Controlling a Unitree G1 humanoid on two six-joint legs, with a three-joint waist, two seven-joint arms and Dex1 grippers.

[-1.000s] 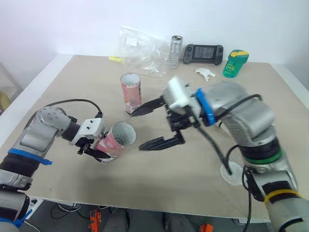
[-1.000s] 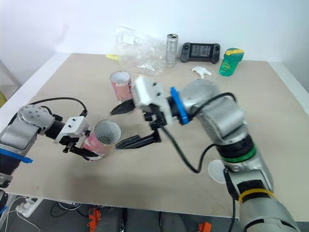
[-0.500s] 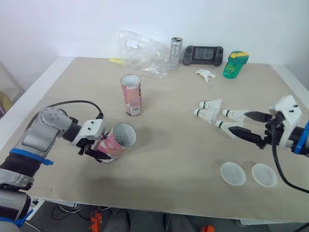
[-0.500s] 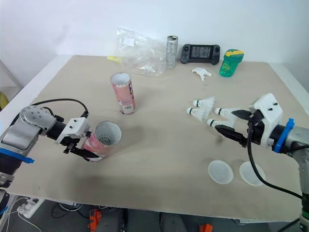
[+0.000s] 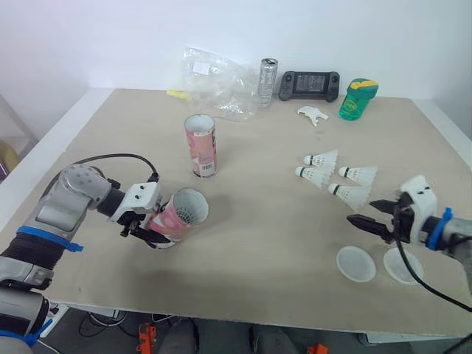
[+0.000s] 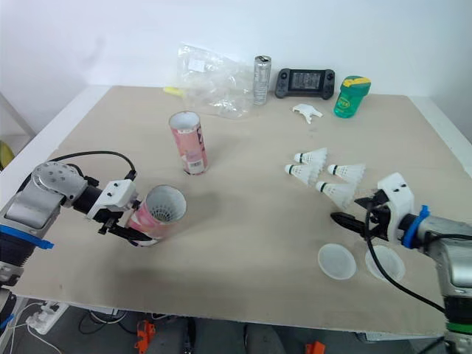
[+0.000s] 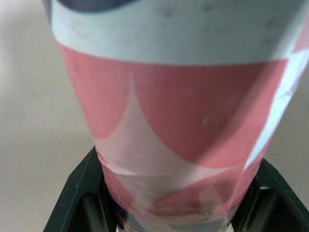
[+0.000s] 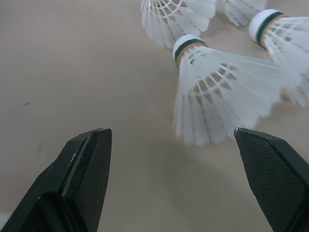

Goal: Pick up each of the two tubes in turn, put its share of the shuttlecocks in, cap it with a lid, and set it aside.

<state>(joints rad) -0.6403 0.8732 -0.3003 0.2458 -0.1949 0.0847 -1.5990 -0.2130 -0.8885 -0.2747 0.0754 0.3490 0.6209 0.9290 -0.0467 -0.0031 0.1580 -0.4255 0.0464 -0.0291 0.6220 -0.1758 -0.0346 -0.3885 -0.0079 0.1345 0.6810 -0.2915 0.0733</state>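
Note:
My left gripper is shut on a pink-and-white tube, held tilted just above the table with its open mouth facing right; the left wrist view has the tube between both fingers. A second, matching tube stands upright farther back. Several white shuttlecocks lie on the right side of the table. My right gripper is open, low over the table, with the nearest shuttlecock just ahead of its tips. Two round translucent lids lie near the front right edge.
Along the back edge are a crumpled clear plastic bag, a silver can, a black game controller, a green bottle and a small white piece. The table's front edge runs close to the lids.
My right arm has swung from the held tube's mouth out to the right, then dropped closer to the nearest shuttlecock, still open. The left gripper and tube have held still.

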